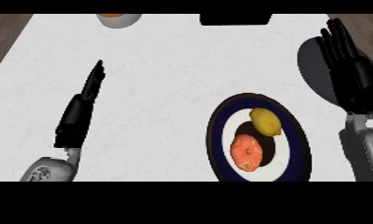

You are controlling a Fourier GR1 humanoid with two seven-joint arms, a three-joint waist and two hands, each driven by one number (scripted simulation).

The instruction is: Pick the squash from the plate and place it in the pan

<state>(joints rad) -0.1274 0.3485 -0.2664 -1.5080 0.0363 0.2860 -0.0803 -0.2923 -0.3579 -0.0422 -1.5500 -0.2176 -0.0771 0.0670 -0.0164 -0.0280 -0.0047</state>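
Since two items share the plate point(215, 141), the main risk here is closing on the wrong one. A yellow, lemon-shaped piece point(265, 121) sits toward the plate's far side, and an orange-red round one point(247, 152) lies just beside it, nearer the robot; they look close to touching. I take the orange-red one for the squash, though its shape does not settle that. Neither has been lifted yet.

The right robot hand point(344, 67) hangs over the surface point(167, 70) at the right edge, beyond the plate and apart from it, fingers straight and holding nothing. The left robot hand point(82, 109) shows edge-on at the left, well apart from the plate, fingers straight and empty too.

With the two pieces so close, fingers coming down on one would probably nudge the other, and a round piece could roll toward the rim or off it. A sideways approach might also catch the plate's raised edge and slide it.

The dark grey round object at the right, partly under the right hand, is the pan. The bowl point(118, 19) at the far left, with something orange in it, could be mistaken for it.
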